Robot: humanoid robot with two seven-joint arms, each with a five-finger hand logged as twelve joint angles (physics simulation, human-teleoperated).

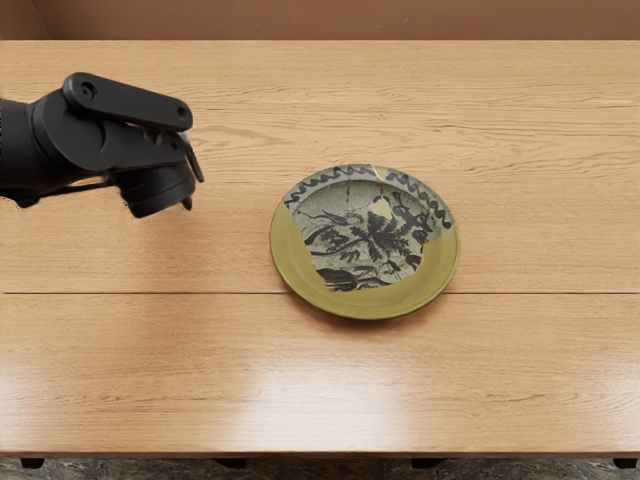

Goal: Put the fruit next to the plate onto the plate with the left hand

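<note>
saw the left hand in the upper left of the frame, black, arm entering from the left edge. could not tell whether open or closed, nor whether holding anything. found the plate at centre on the wooden table, well apart from the hand. could not make out the fruit.

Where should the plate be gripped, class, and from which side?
Take the plate by its left rim, I'd judge, coming in low from the left, where the left hand is. It lies flat on the table, wide and shallow, so only the raised rim offers a pinch.
</note>
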